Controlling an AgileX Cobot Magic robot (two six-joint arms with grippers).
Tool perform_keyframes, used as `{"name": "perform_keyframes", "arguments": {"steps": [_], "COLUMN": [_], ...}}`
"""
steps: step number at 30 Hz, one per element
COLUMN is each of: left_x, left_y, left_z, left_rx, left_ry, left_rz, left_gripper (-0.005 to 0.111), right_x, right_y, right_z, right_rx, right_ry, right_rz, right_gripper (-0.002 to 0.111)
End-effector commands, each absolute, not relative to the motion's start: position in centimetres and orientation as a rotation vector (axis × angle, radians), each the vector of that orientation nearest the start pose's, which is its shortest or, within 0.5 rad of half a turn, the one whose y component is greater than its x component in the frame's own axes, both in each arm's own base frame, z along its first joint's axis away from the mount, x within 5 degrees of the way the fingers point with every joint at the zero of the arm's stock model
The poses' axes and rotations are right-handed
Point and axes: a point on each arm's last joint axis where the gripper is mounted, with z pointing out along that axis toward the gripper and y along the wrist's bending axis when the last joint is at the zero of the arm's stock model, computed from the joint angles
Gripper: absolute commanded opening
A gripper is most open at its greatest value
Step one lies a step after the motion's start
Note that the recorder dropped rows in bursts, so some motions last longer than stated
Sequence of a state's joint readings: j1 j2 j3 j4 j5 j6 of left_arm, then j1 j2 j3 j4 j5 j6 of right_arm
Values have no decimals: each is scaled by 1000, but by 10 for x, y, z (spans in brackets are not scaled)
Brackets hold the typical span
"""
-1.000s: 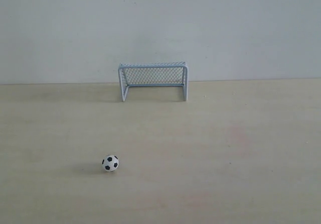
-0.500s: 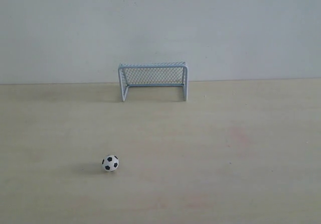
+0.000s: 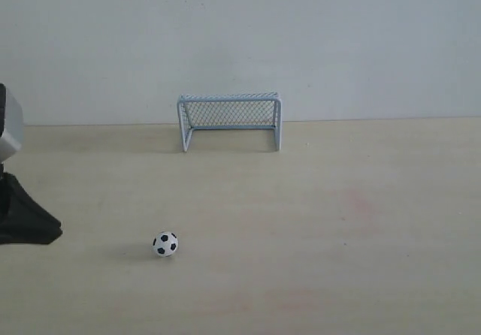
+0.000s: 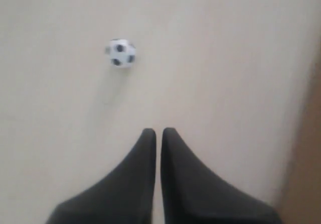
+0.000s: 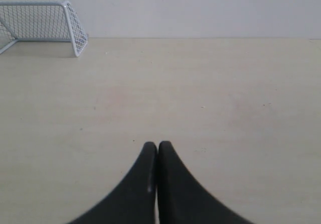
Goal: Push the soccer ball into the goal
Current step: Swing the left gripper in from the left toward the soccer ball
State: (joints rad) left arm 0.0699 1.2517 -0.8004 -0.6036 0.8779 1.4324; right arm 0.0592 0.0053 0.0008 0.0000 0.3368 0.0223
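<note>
A pale wooden table [image 3: 353,230] runs back to a plain white wall [image 3: 353,42]. The left claw [image 4: 158,131], clenched on nothing, hangs at 9 o'clock of the ball [image 3: 165,243], a small white sphere with black patches lying apart from it toward the table's front, while the light blue-grey netted goal [image 3: 229,121] stands at the ball's 1 o'clock near the wall. Its long side runs 9 to 3 o'clock, mouth facing 6 o'clock, and the right claw [image 5: 157,143] is clenched, empty.

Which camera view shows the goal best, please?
The exterior view: the whole goal shows, frame and net unobstructed. The right wrist view crops it at the edge; the left wrist view misses it.
</note>
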Motion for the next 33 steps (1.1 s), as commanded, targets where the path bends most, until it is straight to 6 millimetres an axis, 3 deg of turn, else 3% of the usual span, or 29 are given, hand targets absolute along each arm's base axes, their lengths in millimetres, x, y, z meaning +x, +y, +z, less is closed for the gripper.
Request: {"name": "perform_keyframes", "arguments": {"steps": [1,3,7,11,15,16,19,22,23,25,27,30,33], "left_x": [258,268,284,322,360,369,360,328,315,308,298,297,295], "left_y": [-13,-9,-11,-11,-14,-25,-39,-25,-19,-18,-19,-17,-35], "left_z": [254,252,252,266,274,268,251,244,243,236,222,205,199], "left_rx": [1072,1044,1152,1167,960,1019,1407,1655,1667,1624,1643,1574,1602], "left_ry": [2157,2127,2055,1888,1882,1864,1820,2116,2284,2375,2396,2422,2411], "left_rz": [-3,72,121,216,71,-87,-337,-409,-456,-490,-551,-463,-441], "left_gripper": [4,4,4,4,4,4,4,4,4,4,4,4,4], "right_x": [54,54,54,54,54,54,54,54,54,54,54,54,54], "right_y": [3,3,3,3,3,3,3,3,3,3,3,3,3], "right_z": [183,183,183,183,183,183,183,183,183,183,183,183,183], "right_rx": [-37,-37,-37,-37,-37,-37,-37,-37,-37,-37,-37,-37,-37], "right_ry": [1817,1817,1817,1817,1817,1817,1817,1817,1817,1817,1817,1817,1817], "right_rz": [59,59,59,59,59,59,59,59,59,59,59,59,59], "right_gripper": [0,0,0,0,0,0,0,0,0,0,0,0,0]}}
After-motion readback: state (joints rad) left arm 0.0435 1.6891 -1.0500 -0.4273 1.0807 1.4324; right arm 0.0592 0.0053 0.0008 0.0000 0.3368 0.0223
